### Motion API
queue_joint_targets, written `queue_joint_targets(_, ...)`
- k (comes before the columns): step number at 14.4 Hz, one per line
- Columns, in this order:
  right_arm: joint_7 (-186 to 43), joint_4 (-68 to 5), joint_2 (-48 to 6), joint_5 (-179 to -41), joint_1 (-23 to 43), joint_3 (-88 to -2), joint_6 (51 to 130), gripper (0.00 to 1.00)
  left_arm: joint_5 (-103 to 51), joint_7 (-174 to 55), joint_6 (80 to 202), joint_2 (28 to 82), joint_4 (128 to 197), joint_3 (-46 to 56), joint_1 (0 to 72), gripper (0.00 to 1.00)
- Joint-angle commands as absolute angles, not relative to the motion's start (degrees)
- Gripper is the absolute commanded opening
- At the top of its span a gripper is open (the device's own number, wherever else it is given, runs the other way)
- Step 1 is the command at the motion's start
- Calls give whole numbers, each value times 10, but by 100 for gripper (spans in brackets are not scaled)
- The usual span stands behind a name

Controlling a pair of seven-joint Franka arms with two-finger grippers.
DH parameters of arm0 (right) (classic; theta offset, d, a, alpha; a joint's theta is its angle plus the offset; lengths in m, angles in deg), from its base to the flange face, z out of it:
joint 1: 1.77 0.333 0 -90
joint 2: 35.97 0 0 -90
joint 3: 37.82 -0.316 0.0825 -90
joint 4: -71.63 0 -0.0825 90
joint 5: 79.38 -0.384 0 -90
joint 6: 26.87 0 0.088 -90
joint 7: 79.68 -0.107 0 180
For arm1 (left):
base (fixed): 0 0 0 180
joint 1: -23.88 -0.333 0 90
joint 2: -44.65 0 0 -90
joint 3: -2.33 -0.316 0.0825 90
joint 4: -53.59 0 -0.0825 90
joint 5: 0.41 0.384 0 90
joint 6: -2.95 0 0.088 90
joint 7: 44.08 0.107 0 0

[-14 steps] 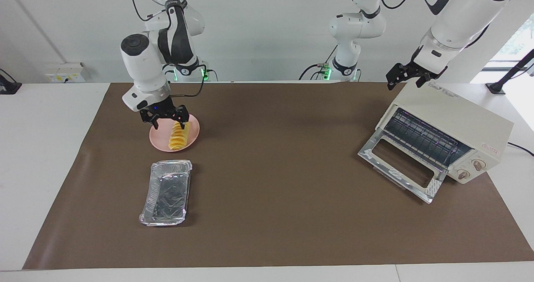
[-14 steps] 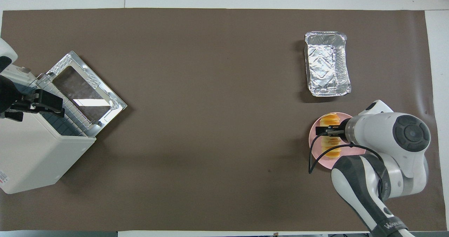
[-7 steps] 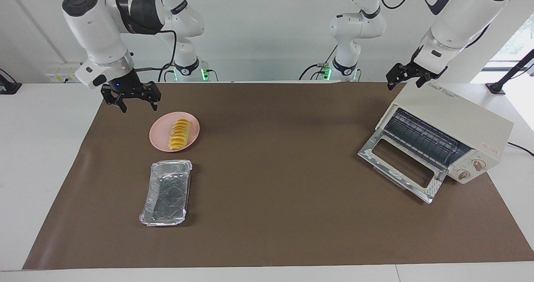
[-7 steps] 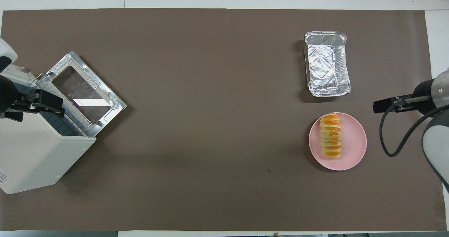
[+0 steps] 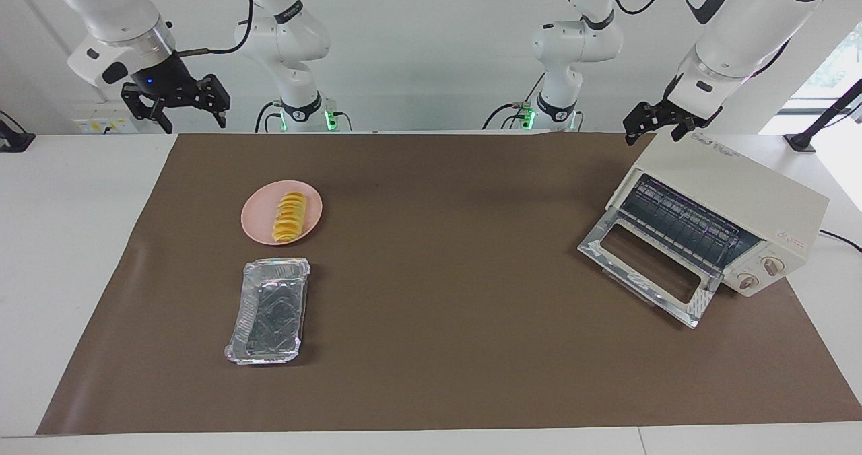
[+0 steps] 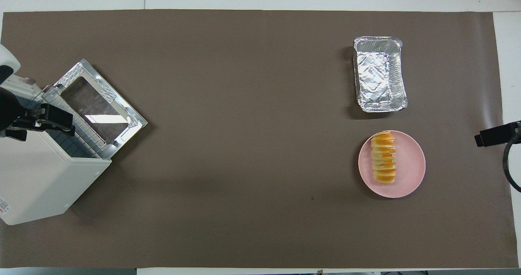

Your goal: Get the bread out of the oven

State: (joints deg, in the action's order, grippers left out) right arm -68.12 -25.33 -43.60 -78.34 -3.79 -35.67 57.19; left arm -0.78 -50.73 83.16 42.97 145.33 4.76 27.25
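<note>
Bread (image 6: 384, 157) on pink plate (image 6: 411, 173); oven (image 6: 44, 177) open.

Two white Franka arms with black fittings

Glossy white rounded links join at dark grey caps; black cables loop along them; the right gripper (image 5: 174, 101) and left gripper (image 5: 663, 120) are black, and green lights glow at both bases.

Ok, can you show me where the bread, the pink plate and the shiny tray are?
bread (image 6: 384, 157): overhead view, on the middle slices of the loaf.
pink plate (image 6: 412, 163): overhead view, on the bare part beside the bread.
foil tray (image 5: 270, 311): facing view, on its crinkled floor.
</note>
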Motion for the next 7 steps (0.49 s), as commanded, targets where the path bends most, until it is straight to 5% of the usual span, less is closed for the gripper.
queue_joint_targets(1, -671, -262, -431, -787, -58, -365, 592, 100, -16, -510, 830, 420, 1459, 49, 267, 100)
queue_joint_targets(7, -676, -258, -419, -791, -77, -364, 604, 100, -16, -510, 830, 420, 1459, 49, 267, 100)
